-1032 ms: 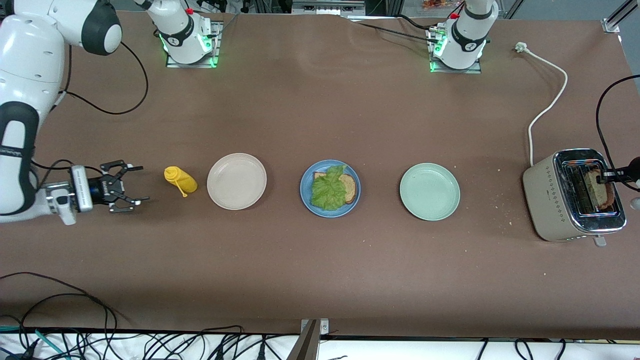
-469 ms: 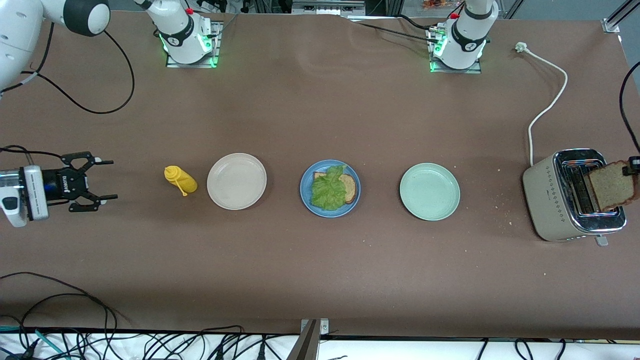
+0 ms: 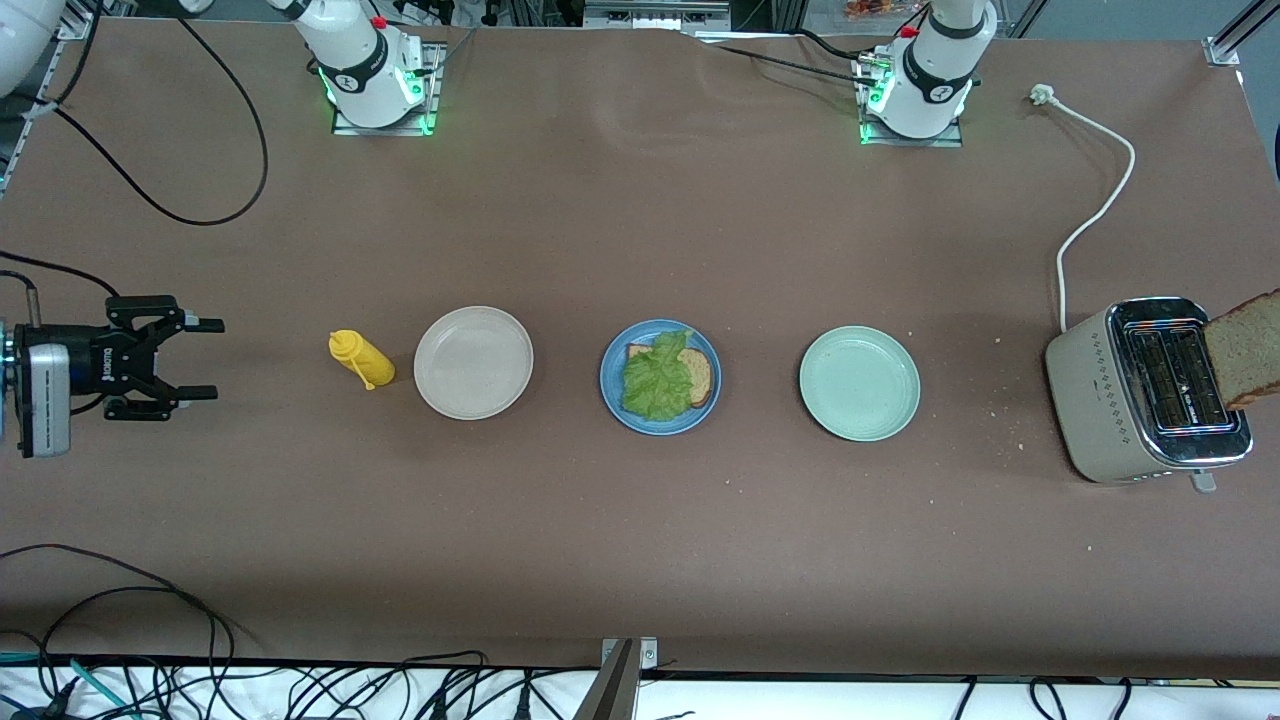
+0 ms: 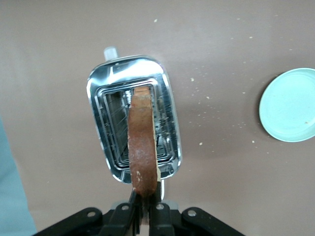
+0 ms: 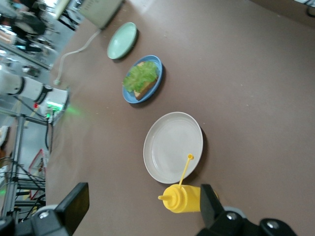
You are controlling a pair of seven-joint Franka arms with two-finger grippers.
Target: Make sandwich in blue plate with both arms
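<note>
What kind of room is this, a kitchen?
Probably a robot lab set up like a kitchen. Two arms are bolted to a brown table with loose cables along its edge. A toaster, plates and a yellow bottle are laid out. The left claw holds toast.

Four items stand in one row across the mid bench [image 3: 640, 230]: bottle [image 3: 362, 360], beige plate [image 3: 473, 362], blue plate [image 3: 660, 377], green plate [image 3: 859, 383], with bare gaps between neighbours. The toaster [image 3: 1145, 390] blocks the left arm's end; its cord [image 3: 1095, 215] trails toward the bases. Bench strips nearer and farther from the front camera lie open. The right gripper [image 3: 190, 358], jaws apart, hangs at the bottle's end.
</note>
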